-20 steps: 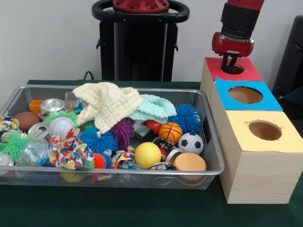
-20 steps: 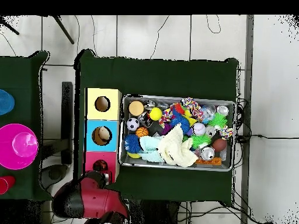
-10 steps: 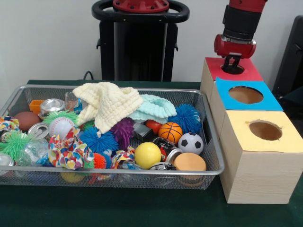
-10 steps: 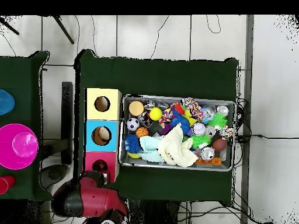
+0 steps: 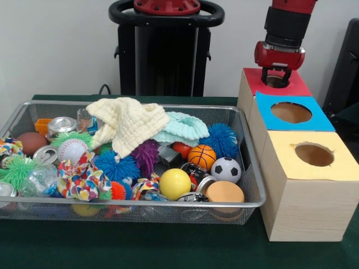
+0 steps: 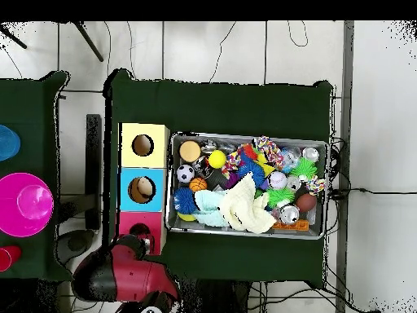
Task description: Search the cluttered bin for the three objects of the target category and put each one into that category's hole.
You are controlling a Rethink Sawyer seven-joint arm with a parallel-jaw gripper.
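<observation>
My gripper point(image 5: 276, 78) hangs open just above the round hole of the red-topped box point(image 5: 296, 87), with nothing between its fingers. In the overhead view only the red arm point(image 6: 122, 274) shows, beside the red-topped box point(image 6: 129, 222). The wire bin point(image 5: 140, 203) holds a mixed pile: a basketball point(image 5: 201, 157), a soccer ball point(image 5: 226, 169), a yellow ball point(image 5: 175, 184), a baseball point(image 5: 72, 150), spiky rubber balls, metal cans point(image 5: 60, 126), a cream cloth point(image 5: 129, 123) and a mint cloth point(image 5: 182, 128). The cloths hide part of the pile.
A blue-topped box point(image 5: 317, 120) and a yellow-topped box point(image 5: 342, 165), each with a round hole, stand in line with the red one, to the right of the bin. A pink plate point(image 6: 24, 204) lies on a separate table at the overhead view's left.
The gripper has shifted slightly over the red box's hole and its fingers have spread apart. Nothing in the bin has moved.
</observation>
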